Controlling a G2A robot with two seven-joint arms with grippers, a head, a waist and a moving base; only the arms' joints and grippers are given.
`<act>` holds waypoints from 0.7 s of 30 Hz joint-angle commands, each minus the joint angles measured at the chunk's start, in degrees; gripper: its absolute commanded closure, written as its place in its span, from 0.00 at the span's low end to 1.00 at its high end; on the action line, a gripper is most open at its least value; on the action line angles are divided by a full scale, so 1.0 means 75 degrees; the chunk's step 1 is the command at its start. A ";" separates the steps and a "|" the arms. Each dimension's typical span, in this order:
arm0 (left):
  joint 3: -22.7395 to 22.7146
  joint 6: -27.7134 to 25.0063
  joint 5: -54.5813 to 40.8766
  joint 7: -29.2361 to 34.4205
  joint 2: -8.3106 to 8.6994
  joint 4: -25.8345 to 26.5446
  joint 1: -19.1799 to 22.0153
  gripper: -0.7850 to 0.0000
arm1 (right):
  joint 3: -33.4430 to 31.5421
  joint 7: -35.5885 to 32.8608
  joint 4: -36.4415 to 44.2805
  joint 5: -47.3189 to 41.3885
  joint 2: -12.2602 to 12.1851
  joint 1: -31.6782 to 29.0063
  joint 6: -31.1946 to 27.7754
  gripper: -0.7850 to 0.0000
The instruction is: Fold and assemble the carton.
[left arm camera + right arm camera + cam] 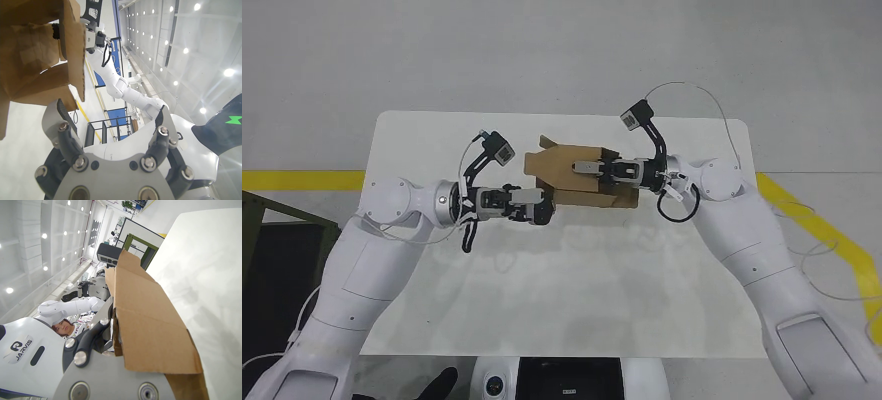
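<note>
White table (572, 290), rectangular with rounded corners, stands on grey floor (542, 50) with a yellow tape line (302, 180). Brown carton (577, 175) is over its far-middle part; can't tell if it touches the top.

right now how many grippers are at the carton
2. The left gripper is open, at the end of the carton nearer its own arm. The right gripper is shut on the carton's wall at the opposite end. None seems hidden.
</note>
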State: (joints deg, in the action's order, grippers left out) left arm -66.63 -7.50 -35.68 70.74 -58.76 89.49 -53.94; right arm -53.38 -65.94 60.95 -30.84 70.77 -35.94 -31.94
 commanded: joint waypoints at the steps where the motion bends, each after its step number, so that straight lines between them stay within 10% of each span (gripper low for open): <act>1: 0.0077 -0.0020 -0.0022 -0.0027 -0.0022 -0.0027 0.0036 0.00 | -0.0002 0.0029 0.0021 0.0008 0.0010 -0.0009 -0.0008 1.00; 11: 0.0087 -0.0054 -0.0208 0.0042 -0.0064 -0.0329 0.0227 0.00 | -0.0102 0.0029 0.0072 0.0077 0.0016 -0.0092 -0.0022 1.00; 21: -0.1124 -0.0114 -0.0090 -0.0014 0.0159 -0.0726 0.0074 0.00 | -0.0538 -0.0325 0.0176 0.0151 -0.0142 -0.0320 0.0132 1.00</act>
State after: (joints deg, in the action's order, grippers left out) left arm -74.27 -8.31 -36.84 70.95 -57.73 84.71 -53.19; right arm -57.16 -68.19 61.91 -29.73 69.81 -38.15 -31.16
